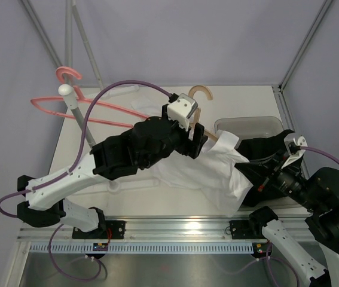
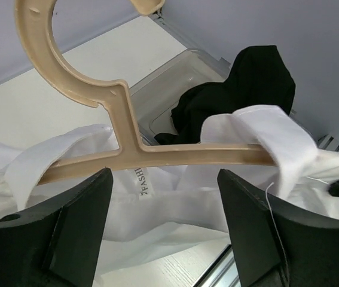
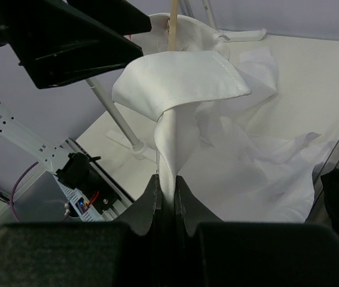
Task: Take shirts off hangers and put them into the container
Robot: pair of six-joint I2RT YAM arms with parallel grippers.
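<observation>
Left gripper [image 2: 163, 179] is spread wide, just at the bar of the tan hanger [image 2: 175, 154], which carries the white shirt [image 3: 184, 84] over the middle of the bench [image 1: 247, 98]. Right gripper [image 3: 168, 197] is pinching a stretched fold of this shirt below the collar. Black shirt [image 2: 241, 89] lies partly in the container [image 1: 250, 124] at the far right corner, and the pink hanger [image 1: 97, 110] is bare near the far left corner.

The white shirt [image 1: 187, 173] is plain and unpatterned, and the black shirt [image 2: 253, 78] is a solid black. The tan hanger [image 2: 124, 128] is pale beige, the pink hanger [image 1: 61, 72] a coral pink, the container [image 2: 175, 69] clear greyish, the cable [image 1: 133, 82] purple, and the table [image 1: 241, 101] white
</observation>
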